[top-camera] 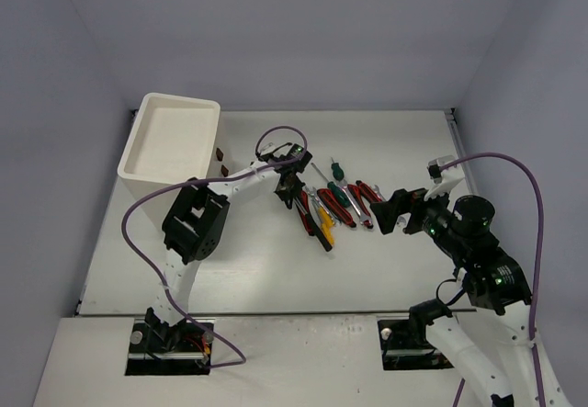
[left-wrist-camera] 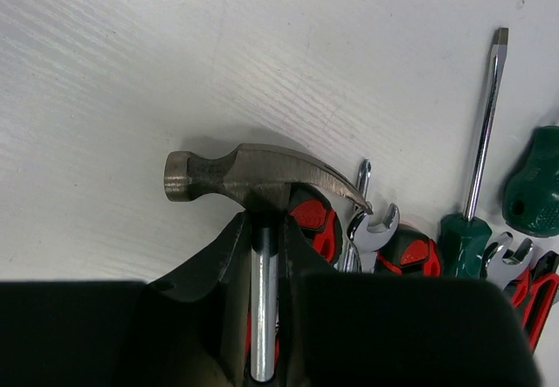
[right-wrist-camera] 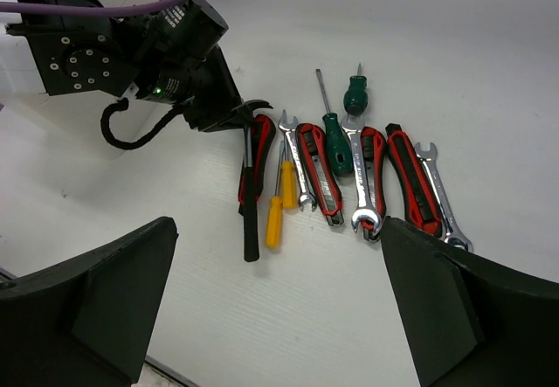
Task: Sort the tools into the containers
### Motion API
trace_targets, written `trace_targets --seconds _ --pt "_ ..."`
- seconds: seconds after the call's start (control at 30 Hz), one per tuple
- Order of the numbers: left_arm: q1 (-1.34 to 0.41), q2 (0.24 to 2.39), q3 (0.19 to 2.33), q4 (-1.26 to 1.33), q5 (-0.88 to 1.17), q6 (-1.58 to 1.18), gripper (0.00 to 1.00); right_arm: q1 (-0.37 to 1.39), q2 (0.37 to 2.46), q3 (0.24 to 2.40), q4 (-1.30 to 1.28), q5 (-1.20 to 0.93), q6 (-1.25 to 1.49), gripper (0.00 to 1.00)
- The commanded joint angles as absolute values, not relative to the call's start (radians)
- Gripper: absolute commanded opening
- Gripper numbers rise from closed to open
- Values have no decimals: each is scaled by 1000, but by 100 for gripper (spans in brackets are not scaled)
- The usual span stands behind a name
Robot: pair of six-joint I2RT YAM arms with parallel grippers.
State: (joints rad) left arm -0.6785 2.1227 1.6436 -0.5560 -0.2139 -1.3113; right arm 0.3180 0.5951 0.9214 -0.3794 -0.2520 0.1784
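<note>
As seen from above, shows white table (top-camera: 276,278) under everything, arm bases at near edge. At far left, tall white cabinet (top-camera: 175,100), top tray facing up, small dark-red handles on side toward centre. Well apart from cabinet, mid-table: row of tools (top-camera: 335,207) lying side by side.

Down at left end of row, left gripper (left-wrist-camera: 262,225), shut on hammer (left-wrist-camera: 253,173). Fingers (left-wrist-camera: 223,273) pinching steel shaft from both sides, just under head. Shaft dead centre between jaws, no gap either side. Head sticking out past fingertips, striking face left and claw right in wrist view. Black grip running back toward near edge, just beside yellow screwdrivers (right-wrist-camera: 275,221). Lifted or resting on table: cannot tell.

Near right end of row, right gripper (right-wrist-camera: 279,308), jaws spread wide, nothing between them, nothing touched.

Rest of row on table: red utility knives (right-wrist-camera: 316,164) right next to hammer and yellow screwdrivers, silver wrenches (right-wrist-camera: 441,199) mixed in and at right end, green screwdrivers (right-wrist-camera: 334,142) at far side of row, one long blade pointing away.
</note>
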Motion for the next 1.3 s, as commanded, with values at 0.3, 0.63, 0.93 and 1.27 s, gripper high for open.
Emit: trace_targets --seconds 0.3,0.63,0.93,1.27 --pt "-670 1878 1680 -611 -291 -1005 0 328 594 943 -331 -262 181 100" --pt "-678 1776 1682 -594 -305 -900 0 327 590 959 -337 -259 176 100" --pt "-689 1683 1601 -460 -313 -808 0 328 579 960 -341 -260 176 100" --pt "-690 1660 1551 -343 -216 -644 0 328 620 958 -341 -330 157 100"
